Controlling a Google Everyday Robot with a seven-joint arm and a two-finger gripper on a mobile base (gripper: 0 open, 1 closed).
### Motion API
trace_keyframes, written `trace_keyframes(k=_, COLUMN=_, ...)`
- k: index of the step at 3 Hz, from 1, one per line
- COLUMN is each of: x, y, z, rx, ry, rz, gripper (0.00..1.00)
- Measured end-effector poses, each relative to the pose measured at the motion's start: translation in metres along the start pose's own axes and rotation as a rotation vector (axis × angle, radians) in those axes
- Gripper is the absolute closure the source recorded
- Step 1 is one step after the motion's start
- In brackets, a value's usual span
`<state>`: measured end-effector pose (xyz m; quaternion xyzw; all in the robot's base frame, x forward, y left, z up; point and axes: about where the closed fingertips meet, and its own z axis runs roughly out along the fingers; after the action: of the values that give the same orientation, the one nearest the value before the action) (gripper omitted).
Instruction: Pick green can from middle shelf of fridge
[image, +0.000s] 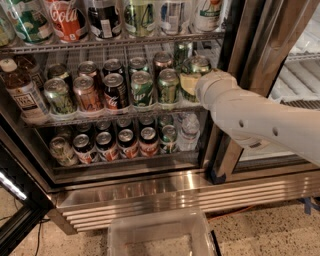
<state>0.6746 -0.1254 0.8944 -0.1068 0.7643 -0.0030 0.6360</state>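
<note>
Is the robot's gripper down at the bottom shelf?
No, the gripper is up at the right end of the middle shelf, beside a green can.

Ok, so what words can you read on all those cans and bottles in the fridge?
"Coca": on the red label of the big bottle on the top rack.
"UP": on the bright green can on the middle shelf.
Everything else is too blurred to read: the other cans, the brown bottle on the left, and the green can right beside the robot's hand at the shelf's right end.
</note>
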Motion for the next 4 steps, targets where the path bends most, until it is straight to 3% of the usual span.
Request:
trace_keyframes(k=1, x=-0.044, y=-0.018, z=-0.031, rx=-0.035, ry=-0.058, rz=0.022, gripper=1.0)
trace_keyframes(k=3, x=-0.039, y=-0.014, z=-0.031, rx=-0.035, ry=-0.058, rz=0.022, gripper=1.0)
trace_keyframes(k=4, x=-0.046, y=0.009, z=-0.031, rx=-0.119, ry=-0.043, rz=0.005, gripper=1.0)
